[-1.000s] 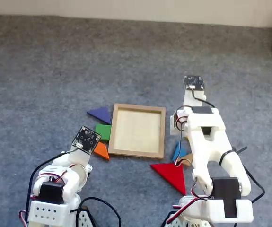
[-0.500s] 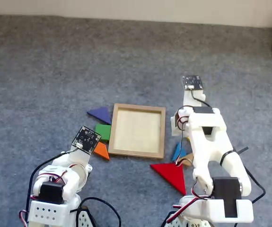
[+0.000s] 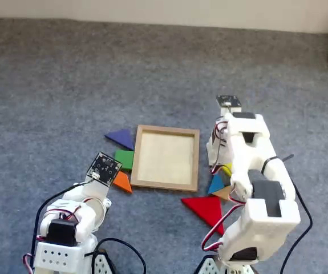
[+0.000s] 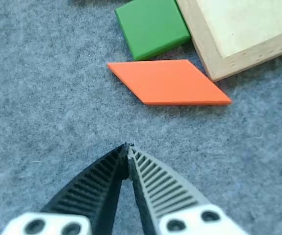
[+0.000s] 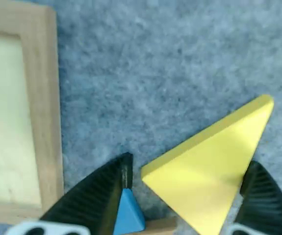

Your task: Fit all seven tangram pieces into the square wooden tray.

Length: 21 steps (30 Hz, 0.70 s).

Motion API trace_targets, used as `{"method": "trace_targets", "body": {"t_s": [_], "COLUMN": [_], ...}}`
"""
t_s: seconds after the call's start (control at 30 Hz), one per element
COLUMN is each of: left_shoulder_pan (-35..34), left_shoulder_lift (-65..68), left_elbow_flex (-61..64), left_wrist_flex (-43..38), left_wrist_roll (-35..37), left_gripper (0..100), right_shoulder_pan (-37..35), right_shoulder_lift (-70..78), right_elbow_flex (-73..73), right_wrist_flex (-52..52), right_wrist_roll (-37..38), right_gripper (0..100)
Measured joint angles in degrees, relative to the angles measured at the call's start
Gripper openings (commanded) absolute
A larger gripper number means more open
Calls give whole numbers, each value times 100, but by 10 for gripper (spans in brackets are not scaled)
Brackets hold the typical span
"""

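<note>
Right claw (image 5: pixel 187 169) was released, jaws straddling the yellow triangle (image 5: pixel 207 166). One jaw looked to be touching a corner and the other just clear of an edge, but I couldn't be sure from the wrist view. The triangle lay on the carpet (image 5: pixel 180 63) just beside the tray (image 3: pixel 165 158), on the right arm's side, with the blue piece (image 3: pixel 215 184) and tan piece (image 3: pixel 225 193) touching or nearly so, and the red triangle (image 3: pixel 206 210) near them. Left claw (image 4: pixel 127 149) was clenched on nothing and hovered over carpet near the orange piece (image 4: pixel 169 82). The green square (image 4: pixel 152 27) sat against the tray rim and the purple triangle (image 3: pixel 121 137) just beyond it. The tray was bare, all seven pieces outside. My read on handling: painted wood, so light and stiff with no give, and slick on the faces. The edges taper, so a pinch across two converging sides would likely squirt it out. I'd take it long edge against one jaw and the opposite corner against the other, low on the edge, letting the carpet pile yield. The neighbours were close, so I'd lift straight up.
</note>
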Motion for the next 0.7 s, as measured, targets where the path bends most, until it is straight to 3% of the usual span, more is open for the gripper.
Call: {"method": "trace_targets", "body": {"t_s": [0.7], "left_shoulder_pan": [0], "left_shoulder_lift": [0], "left_elbow_flex": [0], "left_wrist_flex": [0], "left_wrist_roll": [0], "left_gripper": [5], "right_shoulder_pan": [0], "right_shoulder_lift": [26], "right_elbow_flex": [-123], "right_wrist_flex": [132], "right_wrist_roll": [18], "right_gripper": [328]}}
